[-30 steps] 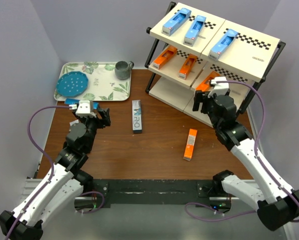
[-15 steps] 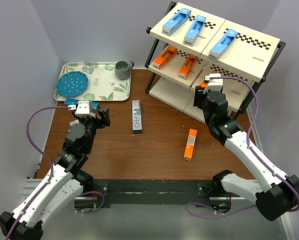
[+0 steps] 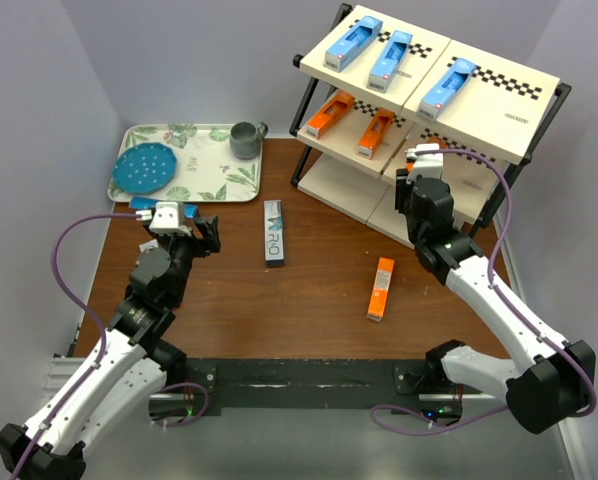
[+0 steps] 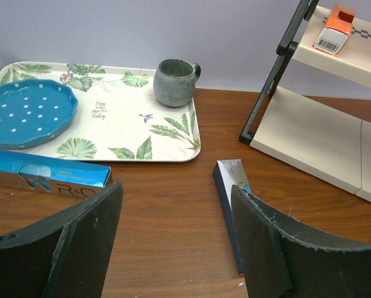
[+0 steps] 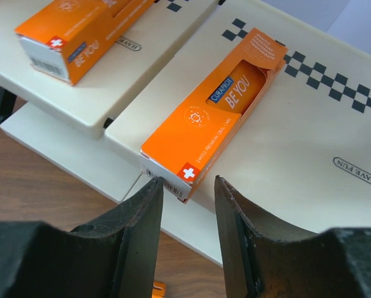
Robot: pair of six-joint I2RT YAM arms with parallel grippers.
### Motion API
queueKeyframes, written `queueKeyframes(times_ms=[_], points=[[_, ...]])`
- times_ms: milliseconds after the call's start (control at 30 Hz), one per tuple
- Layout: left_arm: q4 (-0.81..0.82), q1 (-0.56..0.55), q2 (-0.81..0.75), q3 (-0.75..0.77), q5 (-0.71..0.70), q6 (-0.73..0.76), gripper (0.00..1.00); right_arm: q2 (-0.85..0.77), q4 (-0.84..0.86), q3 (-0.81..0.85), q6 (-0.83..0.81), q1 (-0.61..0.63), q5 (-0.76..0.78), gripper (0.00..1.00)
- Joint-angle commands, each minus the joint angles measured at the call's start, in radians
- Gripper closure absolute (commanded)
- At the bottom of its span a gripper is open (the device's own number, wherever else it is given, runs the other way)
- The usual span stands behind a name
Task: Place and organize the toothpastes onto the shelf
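The right gripper [image 5: 188,183] is narrowly parted and empty at the front edge of the shelf [image 5: 309,143], where an orange toothpaste [image 5: 216,108] lies at the middle board's front-left corner. The left gripper [image 4: 173,211] hangs wide open, holding nothing, near the left edge of the table [image 4: 173,180].

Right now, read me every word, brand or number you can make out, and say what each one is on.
"CURAPROX BE YOU" and "SWISS PREMIUM ORAL CARE": nearer orange cardboard toothpaste box on the cream shelf board.
"BE YOU": farther orange cardboard box.
"HAVE FUN": oval stamp on that board.
Script on the leaf-patterned tray: too small or blurred to read.
"RIO": grey-and-teal box.
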Motion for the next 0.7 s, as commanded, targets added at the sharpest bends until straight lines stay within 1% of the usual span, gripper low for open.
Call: queueKeyframes(times_ms=[0,233,400,433,500,600,667], points=[[0.041,-0.003,-0.009,0.001,0.000,0.012,0.25,0.007,0.065,0.024,-0.023,-0.031,-0.026,0.58],[0.041,-0.005,-0.006,-0.001,0.002,0.012,0.25,0.013,0.077,0.022,-0.040,-0.073,-0.073,0.59],[0.043,-0.005,-0.003,-0.001,0.003,0.012,0.25,-0.002,0.063,0.021,-0.059,-0.083,-0.102,0.59],[0.043,-0.005,-0.003,0.001,0.003,0.012,0.25,-0.007,0.053,0.021,-0.059,-0.083,-0.127,0.59],[0.043,-0.005,0.000,-0.001,0.005,0.012,0.25,-0.022,0.046,0.025,-0.056,-0.083,-0.145,0.55],[0.044,-0.005,0.002,-0.002,0.009,0.012,0.25,-0.051,-0.006,0.044,-0.037,-0.083,-0.171,0.48],[0.046,-0.003,0.003,-0.002,0.011,0.012,0.25,-0.073,-0.035,0.054,-0.031,-0.083,-0.205,0.46]])
